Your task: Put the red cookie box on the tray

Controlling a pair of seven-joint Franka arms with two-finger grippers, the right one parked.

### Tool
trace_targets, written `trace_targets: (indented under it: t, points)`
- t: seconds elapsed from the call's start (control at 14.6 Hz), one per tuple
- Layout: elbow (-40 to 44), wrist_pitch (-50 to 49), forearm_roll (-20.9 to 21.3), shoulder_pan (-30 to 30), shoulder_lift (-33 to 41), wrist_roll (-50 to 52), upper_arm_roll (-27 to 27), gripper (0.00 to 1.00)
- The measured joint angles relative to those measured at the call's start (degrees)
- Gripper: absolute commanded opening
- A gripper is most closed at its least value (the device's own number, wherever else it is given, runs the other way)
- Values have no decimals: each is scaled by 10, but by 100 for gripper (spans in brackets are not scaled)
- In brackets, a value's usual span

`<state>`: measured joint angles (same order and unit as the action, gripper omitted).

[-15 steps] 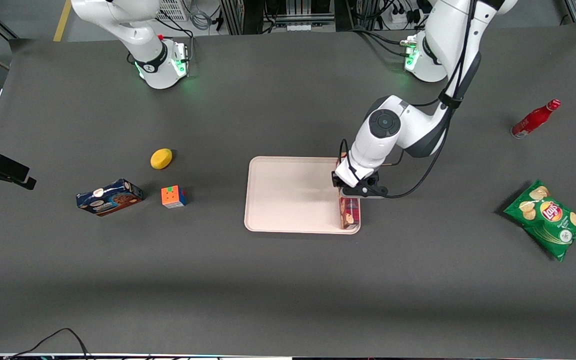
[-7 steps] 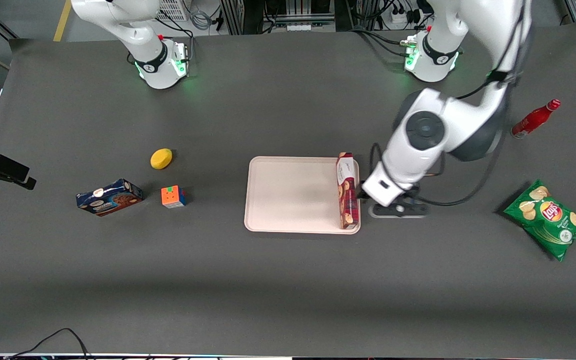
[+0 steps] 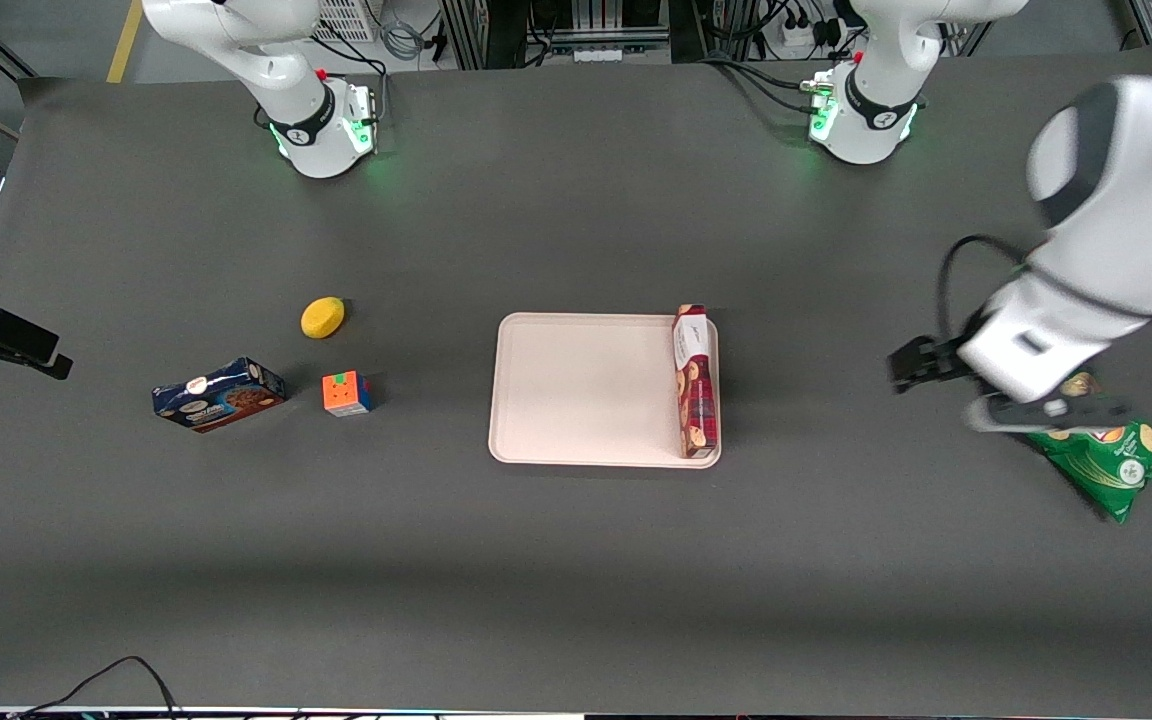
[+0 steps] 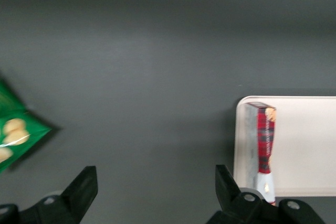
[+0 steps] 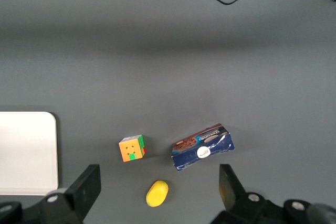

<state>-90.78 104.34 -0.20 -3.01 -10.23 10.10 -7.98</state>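
Note:
The red cookie box [image 3: 696, 385] lies on its long narrow side on the tray [image 3: 586, 390], along the tray's rim toward the working arm's end, white end panel farthest from the front camera. My left gripper [image 3: 926, 365] is raised above bare table between the tray and the chips bag, well clear of the box. In the left wrist view the gripper [image 4: 155, 174] is open and empty, with the box [image 4: 265, 145] and the tray [image 4: 304, 145] in sight.
A green chips bag [image 3: 1116, 460] lies partly under the raised arm; it also shows in the left wrist view [image 4: 10, 135]. A blue cookie box [image 3: 219, 393], a colour cube [image 3: 347, 393] and a lemon [image 3: 322, 317] lie toward the parked arm's end.
My gripper has let go of the red cookie box, risen and swung away toward the working arm's end. The box stays on the tray.

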Motion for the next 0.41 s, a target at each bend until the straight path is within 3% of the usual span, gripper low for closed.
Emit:
trace_targets:
  t: [0.41]
  points:
    - [-2,-89,-1,43,87,-53,7,100]
